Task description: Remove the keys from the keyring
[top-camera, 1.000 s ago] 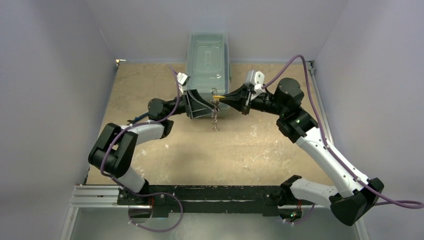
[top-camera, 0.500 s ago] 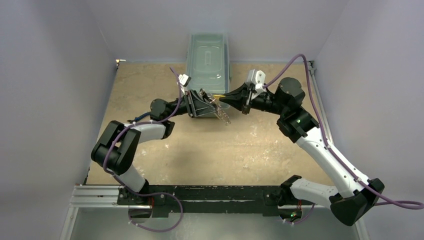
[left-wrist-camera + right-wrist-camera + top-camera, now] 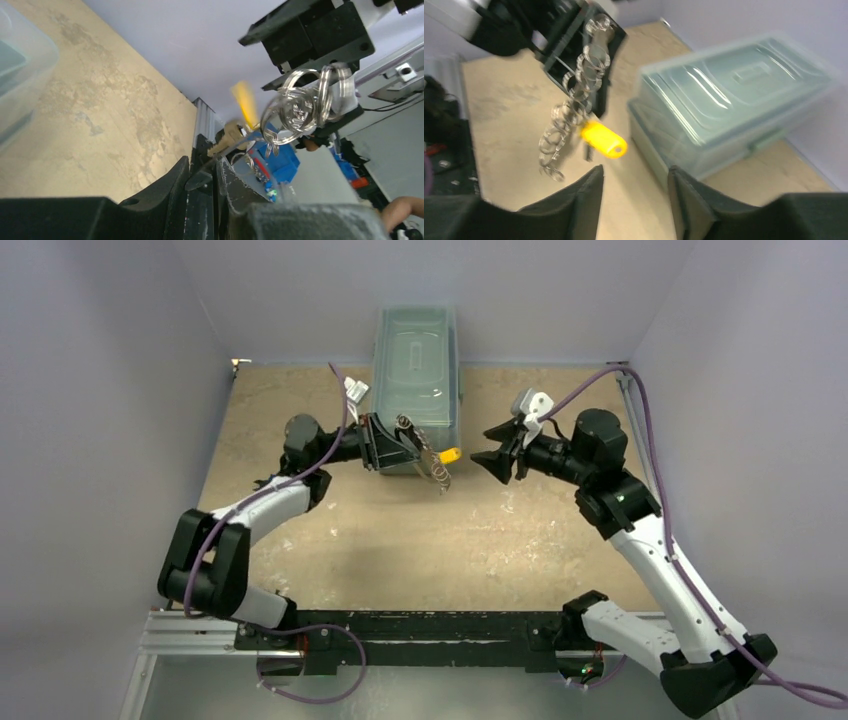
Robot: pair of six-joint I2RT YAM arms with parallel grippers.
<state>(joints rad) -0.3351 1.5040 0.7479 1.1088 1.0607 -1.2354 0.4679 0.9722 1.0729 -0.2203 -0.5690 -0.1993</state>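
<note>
Keyring: I see a string of linked silvery rings, the keyring [image 3: 425, 455], hanging in the air just in front of the near end of a box. Its top end sits at the left gripper's tips and the rest trails down and to the right.
Keys: one yellow-headed key [image 3: 450, 454] sits at the string near its lower end, on the side facing the right arm. In the right wrist view it [image 3: 604, 140] shows as a bright yellow tab beside the rings [image 3: 574, 107]. I cannot pick silvery keys apart from the rings, because the views are blurred.
Left gripper: the left gripper [image 3: 403, 440] is clenched on the blade of the yellow-headed key. In its own camera the fingers [image 3: 175, 182] stand nearly together with a thin metal piece between them.
Right gripper: the right gripper [image 3: 484, 445] is released, with its jaws spread and nothing between them. It sits just to the right of the yellow-headed key, not touching it.
Box: a clear lidded plastic box [image 3: 415, 350] rests at the far middle of the table, lid on.
Table: a tan, scuffed tabletop [image 3: 430, 540] lies below the hanging string.
</note>
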